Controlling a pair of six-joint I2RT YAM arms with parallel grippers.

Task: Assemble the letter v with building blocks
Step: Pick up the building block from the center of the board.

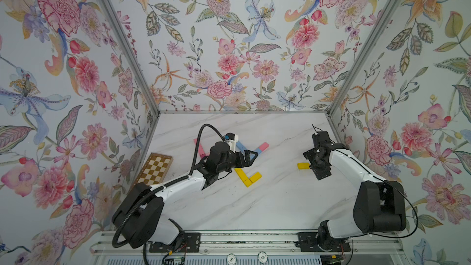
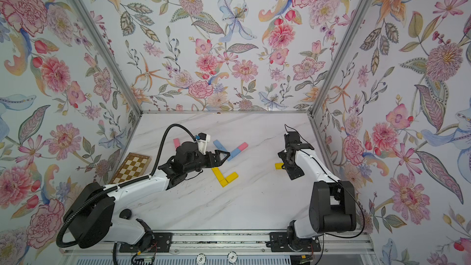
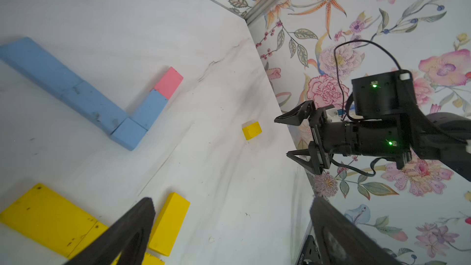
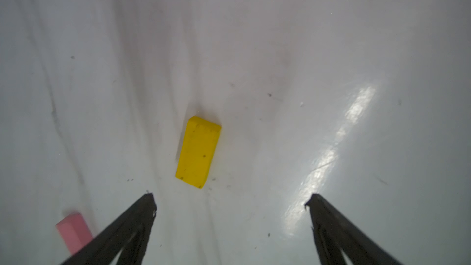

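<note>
Hovering wide and empty near a lone yellow block (image 4: 198,151), the right gripper (image 4: 230,201) risks knocking it away if lowered off-centre.

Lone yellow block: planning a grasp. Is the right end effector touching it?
Apart: right wrist view shows bare table between yellow block and right end effector.

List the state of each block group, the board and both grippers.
Left gripper: open, empty.
Right gripper: open, empty.
Lone yellow matte oblong block: flat, ungripped, ahead of right gripper.
Grouped yellow matte blocks: flat, touching, V-shaped.
Light blue blocks with pink end block: flat, touching, V-shaped.
Grouped pink blocks: flat, partly hidden by left arm.
Brown-and-cream checkered board: flat, untouched.
</note>
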